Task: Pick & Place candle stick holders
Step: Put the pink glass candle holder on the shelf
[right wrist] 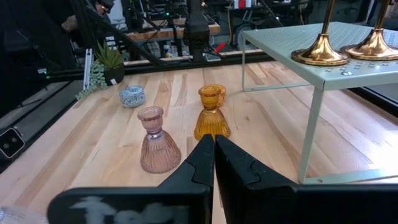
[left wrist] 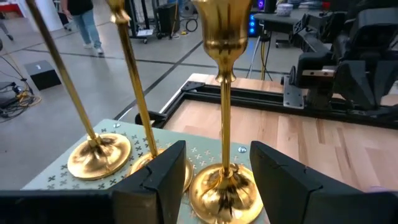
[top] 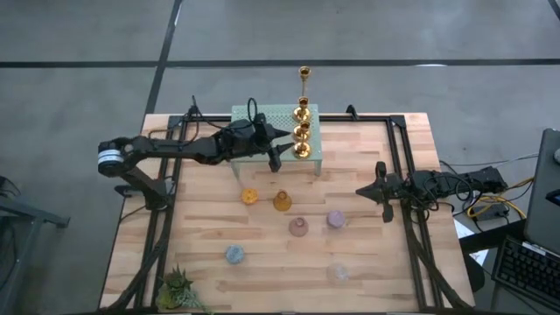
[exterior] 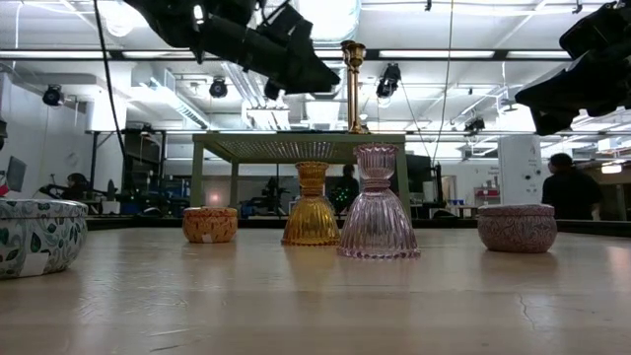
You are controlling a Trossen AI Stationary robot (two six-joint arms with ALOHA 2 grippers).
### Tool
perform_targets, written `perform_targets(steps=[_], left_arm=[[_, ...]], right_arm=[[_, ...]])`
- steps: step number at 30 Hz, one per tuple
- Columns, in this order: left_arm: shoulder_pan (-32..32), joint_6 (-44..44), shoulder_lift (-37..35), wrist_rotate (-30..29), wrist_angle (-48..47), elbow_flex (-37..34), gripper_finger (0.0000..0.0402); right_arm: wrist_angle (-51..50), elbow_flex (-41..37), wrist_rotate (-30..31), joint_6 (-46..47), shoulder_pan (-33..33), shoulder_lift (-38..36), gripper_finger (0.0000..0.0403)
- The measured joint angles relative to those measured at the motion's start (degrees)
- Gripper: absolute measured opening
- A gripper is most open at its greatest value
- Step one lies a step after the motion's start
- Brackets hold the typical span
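My left gripper, fingers wide, is just short of a gold candlestick on the green stand; right gripper closed, well apart.

Counting now: three gold candlesticks, all right at the left claw, the nearest one standing just beyond its spread fingers and the other two just past it. One mint-green stand beneath the three.

On to the squat glass holders, and that makes six, one of each colour: orange holder, amber holder, pink holder, purple holder, blue holder, clear holder. The purple one is nearest the right claw, the blue one well away from it.

Nine holders in total. One spiky green plant, far from both claws. And two claws.
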Motion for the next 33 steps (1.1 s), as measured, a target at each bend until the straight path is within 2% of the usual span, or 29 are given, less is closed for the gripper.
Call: perform_targets(steps=[5,16,21,26,33], left_arm=[[0.00,0.13,-5.96,-0.40,1.06,-4.46,0.0183],[-0.15,-0.58,-23.94,-1.05,1.55,-18.52,0.0183],[-0.63,-3.04,-30.32,0.61,1.65,-24.61,0.0182],[-3.24,-3.82,-34.11,1.84,3.34,-29.53,0.0182],[-9.98,-3.17,-35.88,8.52,5.15,-32.10,0.0182]], right_arm=[[-0.03,0.00,-0.02,0.00,0.00,-0.02,0.0008],[-0.01,0.00,-0.01,0.00,-0.02,-0.02,0.0008],[-0.02,0.00,-0.01,0.00,0.00,-0.02,0.0008],[-0.02,0.00,0.00,0.00,-0.02,0.00,0.0008],[0.00,0.00,0.00,0.00,-0.01,-0.02,0.0008]])
